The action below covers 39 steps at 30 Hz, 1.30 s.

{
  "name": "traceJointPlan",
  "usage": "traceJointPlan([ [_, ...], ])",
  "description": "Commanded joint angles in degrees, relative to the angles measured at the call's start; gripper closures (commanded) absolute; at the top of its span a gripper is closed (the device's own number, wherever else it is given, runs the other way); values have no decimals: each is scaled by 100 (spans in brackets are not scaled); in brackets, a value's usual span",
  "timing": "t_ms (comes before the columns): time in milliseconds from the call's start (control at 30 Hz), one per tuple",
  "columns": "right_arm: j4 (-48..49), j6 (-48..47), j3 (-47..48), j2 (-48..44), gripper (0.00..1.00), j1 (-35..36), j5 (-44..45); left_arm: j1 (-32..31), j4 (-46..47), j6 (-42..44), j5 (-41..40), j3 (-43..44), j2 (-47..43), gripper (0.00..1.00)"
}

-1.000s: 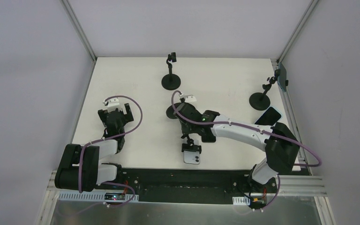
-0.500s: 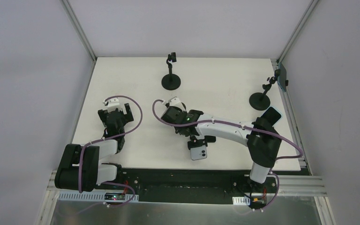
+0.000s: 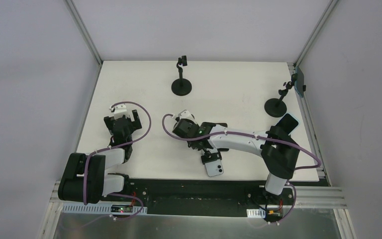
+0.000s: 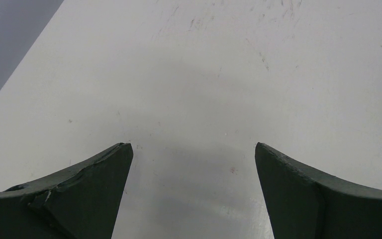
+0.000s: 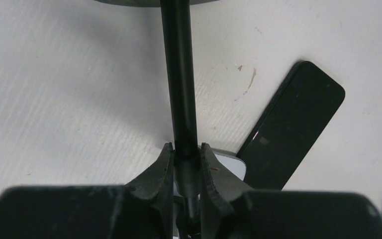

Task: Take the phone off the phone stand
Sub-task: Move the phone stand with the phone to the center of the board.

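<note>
A pale phone [image 3: 215, 167], back side up, sits in the clamp of a black phone stand [image 3: 210, 157] near the table's front edge. My right gripper [image 3: 204, 148] is shut on the stand's pole. In the right wrist view the gripper [image 5: 185, 145] has both jaws pressed on the black pole [image 5: 178, 74]. The stand's base [image 5: 129, 2] just shows at the top edge, and a pale corner of the phone [image 5: 231, 164] shows beside the right finger. My left gripper [image 3: 122, 122] is open and empty over bare table, and shows the same in its wrist view [image 4: 193, 145].
An empty black stand [image 3: 181, 83] is at the back centre. Another stand [image 3: 277, 105] at the back right holds a dark phone [image 3: 300, 81]. A black phone [image 3: 285, 122] lies flat by the right arm. A black slab [image 5: 293, 124] shows right of the pole.
My right arm has folded in and its wrist swung left. The stand and the pale phone moved with it, the phone ending a little further right and turned. The left arm has not moved.
</note>
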Motion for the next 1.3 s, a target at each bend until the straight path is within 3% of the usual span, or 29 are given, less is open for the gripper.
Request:
traceJointPlan([
  [0, 273, 357, 266, -211, 100, 61, -61, -13, 260, 15, -40, 157, -26, 1],
  [200, 54, 1746, 968, -59, 100, 61, 129, -12, 260, 16, -39, 159, -23, 1],
  [333, -153, 3079, 1420, 186, 81, 41, 20, -8, 260, 20, -39, 158, -29, 1],
  [467, -462, 3541, 1939, 634, 72, 42, -84, -12, 260, 16, -38, 159, -30, 1],
  [833, -535, 3222, 2003, 943, 70, 26, 60, -12, 260, 18, -39, 159, -30, 1],
  [1167, 384, 1972, 528, -495, 49, -61, -357, -160, 128, 77, -358, 120, -352, 1],
  [1267, 686, 1387, 135, -778, 44, -187, -671, -595, -1364, 175, -1267, 615, -1076, 1],
])
